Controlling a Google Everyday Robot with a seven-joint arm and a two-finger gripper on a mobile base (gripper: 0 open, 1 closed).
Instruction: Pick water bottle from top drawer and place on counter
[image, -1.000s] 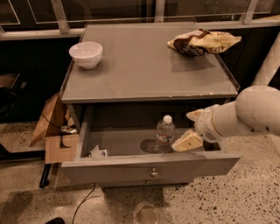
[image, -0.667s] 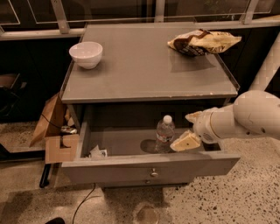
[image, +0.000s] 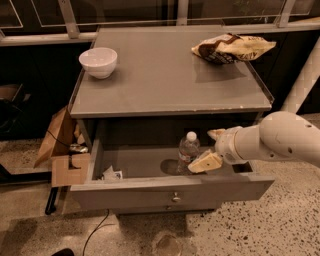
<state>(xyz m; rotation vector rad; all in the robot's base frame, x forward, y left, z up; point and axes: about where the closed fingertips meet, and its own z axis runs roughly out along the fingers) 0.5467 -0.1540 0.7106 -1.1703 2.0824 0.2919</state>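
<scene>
The water bottle, clear with a white cap, stands upright in the open top drawer, right of its middle. My gripper reaches into the drawer from the right on a thick white arm. It is open, with one pale finger behind and one in front. The fingertips are just right of the bottle, very close to it; contact is unclear. The grey counter is above the drawer.
A white bowl sits at the counter's back left and a brown-and-cream snack bag at its back right. A small crumpled white wrapper lies in the drawer's left front. Cardboard leans on the floor left of the cabinet.
My gripper and arm have shifted a little to the left, closer to the bottle. The bottle stands where it was.
</scene>
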